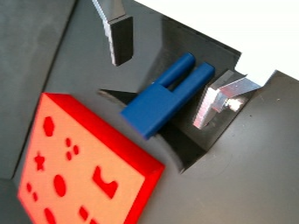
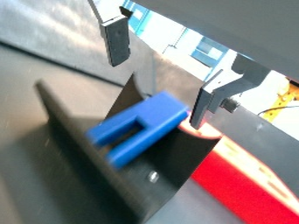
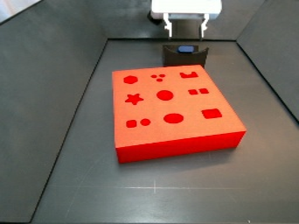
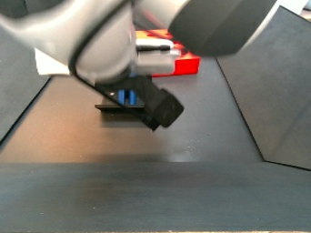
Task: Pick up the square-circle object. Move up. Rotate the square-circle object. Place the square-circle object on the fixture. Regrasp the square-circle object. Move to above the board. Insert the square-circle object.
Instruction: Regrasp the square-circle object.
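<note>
The blue square-circle object (image 1: 167,94) lies tilted on the dark fixture (image 1: 193,144), one end forked and the other raised. In both wrist views my gripper (image 1: 167,74) is open above it, with one finger (image 1: 121,39) well clear and the other finger (image 1: 218,105) close beside the object's raised end. The same object (image 2: 140,129) rests against the fixture's upright plate (image 2: 93,149), and the gripper (image 2: 163,70) hovers above it. In a side view the gripper (image 3: 187,35) hangs over the fixture (image 3: 186,53) behind the red board (image 3: 170,109). A side view shows the blue object (image 4: 125,96) under the arm.
The red board (image 1: 82,166) with its darker cutouts lies right next to the fixture. Dark walls close in the floor on both sides (image 3: 70,105). The arm's body (image 4: 122,36) hides much of a side view.
</note>
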Controlling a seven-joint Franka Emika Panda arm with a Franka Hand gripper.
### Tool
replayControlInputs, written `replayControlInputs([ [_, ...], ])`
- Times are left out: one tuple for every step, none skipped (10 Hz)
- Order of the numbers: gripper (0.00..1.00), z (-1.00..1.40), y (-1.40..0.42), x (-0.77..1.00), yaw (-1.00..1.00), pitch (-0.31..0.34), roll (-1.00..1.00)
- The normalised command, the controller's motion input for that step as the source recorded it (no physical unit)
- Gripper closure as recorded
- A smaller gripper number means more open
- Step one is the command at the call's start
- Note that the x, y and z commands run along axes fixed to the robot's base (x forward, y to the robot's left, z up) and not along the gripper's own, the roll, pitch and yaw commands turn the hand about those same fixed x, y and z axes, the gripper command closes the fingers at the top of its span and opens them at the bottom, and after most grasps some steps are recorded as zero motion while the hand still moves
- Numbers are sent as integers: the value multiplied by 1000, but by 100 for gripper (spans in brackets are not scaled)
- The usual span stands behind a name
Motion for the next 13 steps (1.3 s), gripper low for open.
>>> replayControlInputs([
  [0, 743, 0, -37, 40, 57, 54],
  [0, 510, 4, -30, 24, 86, 50],
  [0, 339, 3, -28, 10, 102, 48],
  [0, 986, -1000, -76, 16, 77, 1000],
  [0, 932, -1000, -73, 15, 76, 1000],
  [0, 900, -1000, -89, 14, 66, 1000],
  [0, 829, -1000, -130, 13, 56, 1000],
  [0, 584, -828, -107, 12, 50, 1000],
  [0, 439, -718, -88, 11, 49, 1000],
  [0, 143, -476, -53, 11, 46, 1000],
  [0, 38, -222, -27, 10, 44, 1000],
  [0, 49, -91, -27, 11, 43, 1000],
  [0, 50, -19, -38, 11, 42, 1000],
])
